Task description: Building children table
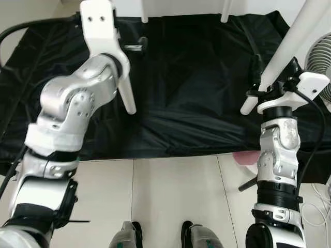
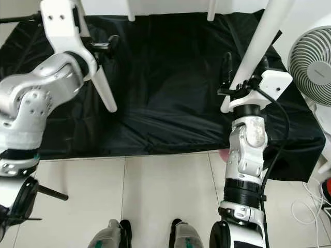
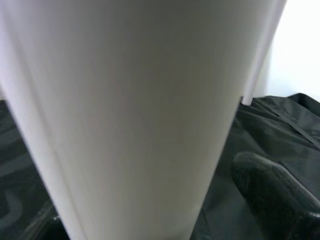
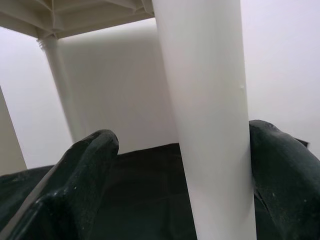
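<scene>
A white plastic children's table stands over a black cloth [image 1: 196, 98]; its ribbed underside [image 4: 75, 17] shows in the right wrist view. My left gripper [image 1: 138, 45] is raised at the near left table leg [image 1: 126, 93], whose rounded foot hangs just above the cloth. That leg [image 3: 130, 115] runs close past the left wrist camera. My right gripper [image 1: 271, 72] is open around the near right leg [image 1: 289, 46]. One finger [image 4: 285, 170] rests against this leg [image 4: 210, 125], and the other finger [image 4: 75, 185] stands apart from it.
Two far table legs [image 1: 144, 13] [image 1: 226, 11] stand at the cloth's back edge. A white fan [image 2: 313, 62] is close on the right, with cables [image 1: 318, 206] on the tile floor [image 1: 170, 191] below. A pink object [image 1: 245, 156] lies by the cloth's front edge.
</scene>
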{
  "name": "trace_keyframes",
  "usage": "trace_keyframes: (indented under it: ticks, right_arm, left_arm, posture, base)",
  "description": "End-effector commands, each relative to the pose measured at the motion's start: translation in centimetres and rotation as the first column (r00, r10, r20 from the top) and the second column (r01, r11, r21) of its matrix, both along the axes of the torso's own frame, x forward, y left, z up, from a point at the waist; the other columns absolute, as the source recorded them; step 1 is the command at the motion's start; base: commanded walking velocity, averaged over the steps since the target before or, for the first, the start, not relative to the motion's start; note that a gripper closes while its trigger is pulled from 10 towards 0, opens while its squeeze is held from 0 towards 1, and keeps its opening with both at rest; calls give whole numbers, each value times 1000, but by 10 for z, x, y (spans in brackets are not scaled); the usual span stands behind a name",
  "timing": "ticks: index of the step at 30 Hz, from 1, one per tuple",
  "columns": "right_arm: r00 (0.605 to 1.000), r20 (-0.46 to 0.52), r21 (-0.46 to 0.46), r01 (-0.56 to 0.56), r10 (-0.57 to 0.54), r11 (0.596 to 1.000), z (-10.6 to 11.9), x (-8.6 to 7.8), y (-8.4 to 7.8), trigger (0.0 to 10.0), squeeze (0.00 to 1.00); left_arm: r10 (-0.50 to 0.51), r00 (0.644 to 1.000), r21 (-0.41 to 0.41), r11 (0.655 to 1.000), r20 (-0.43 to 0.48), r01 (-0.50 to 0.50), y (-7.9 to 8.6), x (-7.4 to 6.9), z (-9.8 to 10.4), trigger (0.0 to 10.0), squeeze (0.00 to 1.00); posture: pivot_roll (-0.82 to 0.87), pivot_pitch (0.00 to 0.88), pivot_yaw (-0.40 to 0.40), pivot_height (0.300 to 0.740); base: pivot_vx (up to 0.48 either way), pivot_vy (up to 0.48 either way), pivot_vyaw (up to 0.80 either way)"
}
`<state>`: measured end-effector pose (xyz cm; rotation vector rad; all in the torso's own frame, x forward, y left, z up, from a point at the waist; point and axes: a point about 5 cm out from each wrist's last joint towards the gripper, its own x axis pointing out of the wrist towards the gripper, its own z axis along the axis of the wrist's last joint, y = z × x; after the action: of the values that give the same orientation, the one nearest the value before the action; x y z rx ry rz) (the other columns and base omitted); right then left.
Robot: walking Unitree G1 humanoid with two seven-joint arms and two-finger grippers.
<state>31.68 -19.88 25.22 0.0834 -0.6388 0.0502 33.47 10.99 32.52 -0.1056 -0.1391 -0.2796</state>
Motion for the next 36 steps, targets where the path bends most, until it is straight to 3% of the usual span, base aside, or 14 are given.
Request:
trace_keyframes:
  ticks: [1, 4, 7, 9, 12, 15, 20, 22, 23, 26, 28, 36]
  right_arm:
    - [984, -109, -32, -142, 138, 989, -22, 7, 29, 10000, 0]
    - [984, -65, -59, -172, 168, 983, -24, -2, 30, 10000, 0]
    - [983, -58, -56, -178, 175, 982, -24, -4, 30, 10000, 0]
    - [990, 1, -70, -139, 139, 988, -22, -15, 28, 10000, 0]
    - [990, 1, -70, -139, 139, 988, -22, -15, 28, 10000, 0]
    - [998, 38, -158, -44, 50, 986, -23, -26, 27, 10000, 0]
    - [998, 29, -155, -42, 47, 987, -26, -27, 28, 10000, 0]
    - [999, 18, -163, -45, 49, 986, -29, -28, 29, 10000, 0]
    - [999, 18, -163, -45, 49, 986, -29, -28, 29, 10000, 0]
    - [998, 8, -181, -62, 65, 981, -31, -29, 30, 10000, 0]
    - [998, 8, -181, -62, 65, 981, -31, -29, 30, 10000, 0]
    - [994, -35, -221, -106, 101, 970, -41, -29, 35, 10000, 0]
  left_arm:
    - [-466, 884, 98, 882, 45, 460, -22, -13, -1, 10000, 0]
    - [-469, 879, 137, 879, 89, 456, -6, -25, -12, 10000, 0]
    - [-465, 881, 148, 881, 92, 450, -2, -27, -15, 10000, 0]
    - [-426, 901, 145, 900, 85, 412, 13, -32, -23, 10000, 0]
    - [-426, 901, 145, 900, 85, 412, 13, -32, -23, 10000, 0]
    - [-306, 943, 166, 945, 132, 283, 35, -35, -28, 10000, 0]
    - [-261, 957, 150, 959, 127, 242, 42, -37, -35, 10000, 0]
    - [-193, 972, 226, 961, 135, 159, 46, -41, -43, 10000, 0]
    - [-193, 972, 226, 961, 135, 159, 46, -41, -43, 10000, 0]
    - [-194, 965, 215, 964, 176, 155, 48, -59, -47, 10000, 0]
    - [-194, 965, 215, 964, 176, 155, 48, -59, -47, 10000, 0]
    - [-67, 990, 278, 960, 128, 29, 75, -67, -71, 10000, 0]
  posture:
    - [3, 178, 64, 740]
    - [-3, 191, 82, 740]
    - [-3, 191, 82, 740]
    - [-1, 203, 113, 740]
    - [-1, 203, 113, 740]
    - [2, 216, 128, 740]
    - [-1, 221, 129, 740]
    - [-7, 228, 120, 740]
    - [-7, 228, 120, 740]
    - [2, 237, 102, 740]
    - [2, 237, 102, 740]
    - [21, 240, 68, 740]
  base:
    - [0, 0, 0]
    - [0, 0, 0]
    - [0, 0, 0]
    - [0, 0, 0]
    - [0, 0, 0]
    - [0, 0, 0]
    - [0, 0, 0]
    - [0, 0, 0]
    - [0, 0, 0]
    - [0, 0, 0]
    - [0, 0, 0]
    - [0, 0, 0]
